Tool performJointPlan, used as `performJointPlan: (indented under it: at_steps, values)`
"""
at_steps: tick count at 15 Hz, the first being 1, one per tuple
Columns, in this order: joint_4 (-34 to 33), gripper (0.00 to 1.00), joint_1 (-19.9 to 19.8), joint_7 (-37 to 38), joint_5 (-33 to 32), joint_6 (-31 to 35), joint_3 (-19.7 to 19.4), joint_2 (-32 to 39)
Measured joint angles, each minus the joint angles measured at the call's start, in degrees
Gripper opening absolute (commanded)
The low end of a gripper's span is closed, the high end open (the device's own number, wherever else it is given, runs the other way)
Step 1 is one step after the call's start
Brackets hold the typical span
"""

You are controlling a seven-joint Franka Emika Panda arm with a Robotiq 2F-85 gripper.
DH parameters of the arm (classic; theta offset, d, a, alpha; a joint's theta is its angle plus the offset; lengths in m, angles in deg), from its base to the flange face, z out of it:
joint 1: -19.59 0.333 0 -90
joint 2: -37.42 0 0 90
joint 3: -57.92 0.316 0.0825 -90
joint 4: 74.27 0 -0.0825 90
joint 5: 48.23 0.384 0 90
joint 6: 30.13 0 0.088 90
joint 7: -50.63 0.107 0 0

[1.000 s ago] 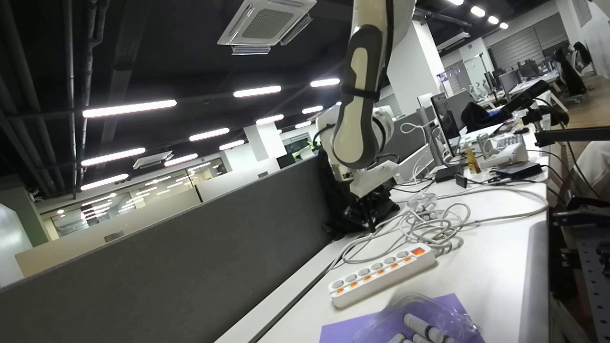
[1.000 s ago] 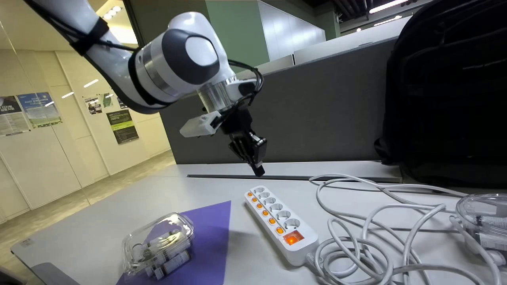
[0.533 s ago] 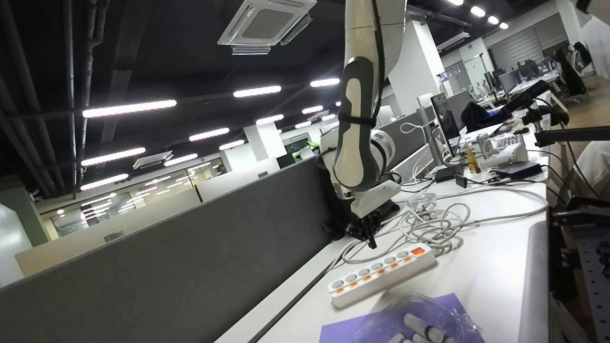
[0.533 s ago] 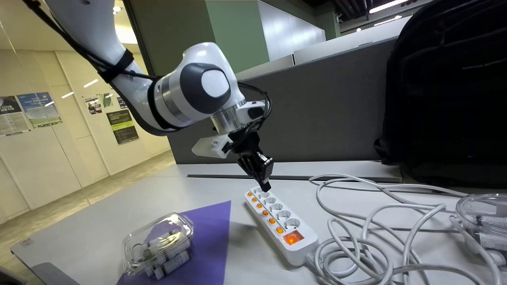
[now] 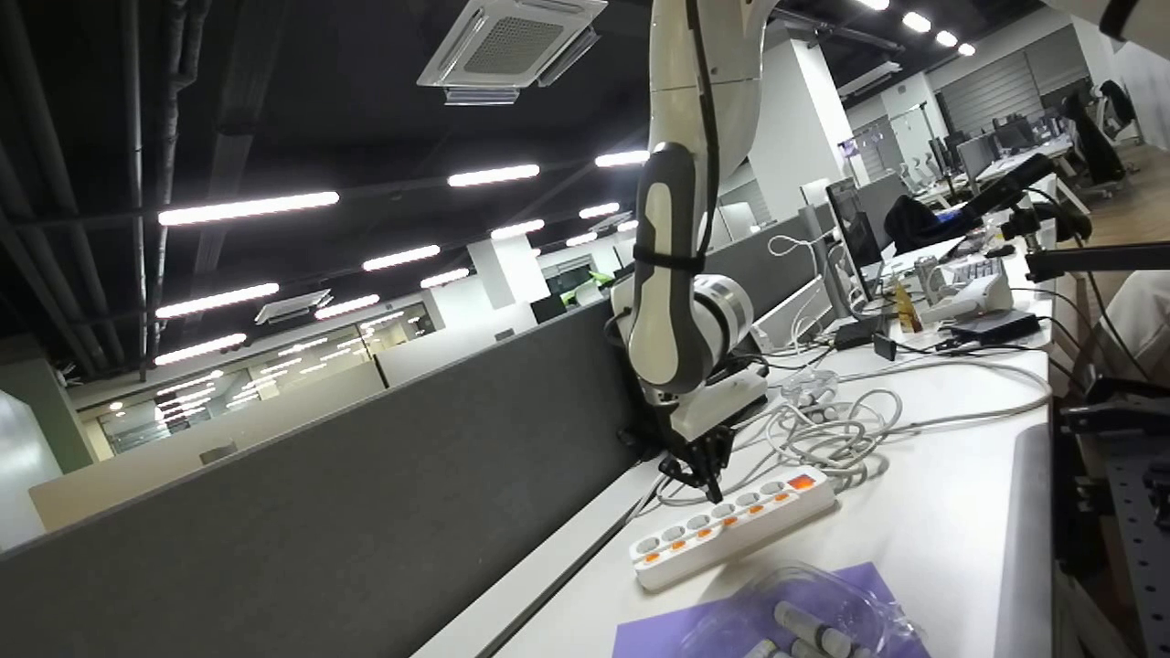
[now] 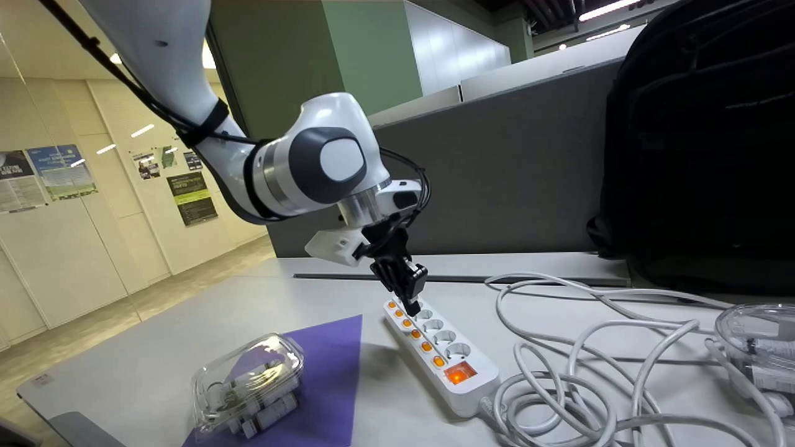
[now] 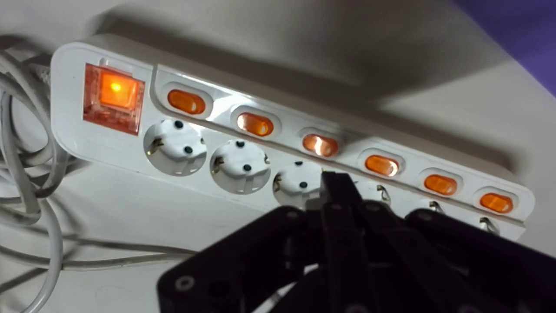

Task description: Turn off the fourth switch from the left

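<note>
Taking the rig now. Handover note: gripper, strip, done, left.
Gripper: shut, holding nothing, tip over the sockets of the power strip; contact can't be told.
Power strip: on the table, six small orange switches in a row, main switch glowing beside the cable.
Done: gripper is at the strip; can't tell whether any small switch is off.
Left: the switch-off. In the wrist view, from the left, probably the fourth small switch, or the third small switch if the main switch counts. Confirm first.
</note>
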Motion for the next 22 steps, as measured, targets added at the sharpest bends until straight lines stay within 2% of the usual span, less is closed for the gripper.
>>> performJointPlan:
  at_steps: [17, 22]
  values:
    - [-2.3, 0.00, 0.4, -1.3, 1.0, -1.2, -0.1, 4.0]
    - [-2.9, 0.00, 1.9, -1.2, 0.9, -1.7, -1.4, 4.7]
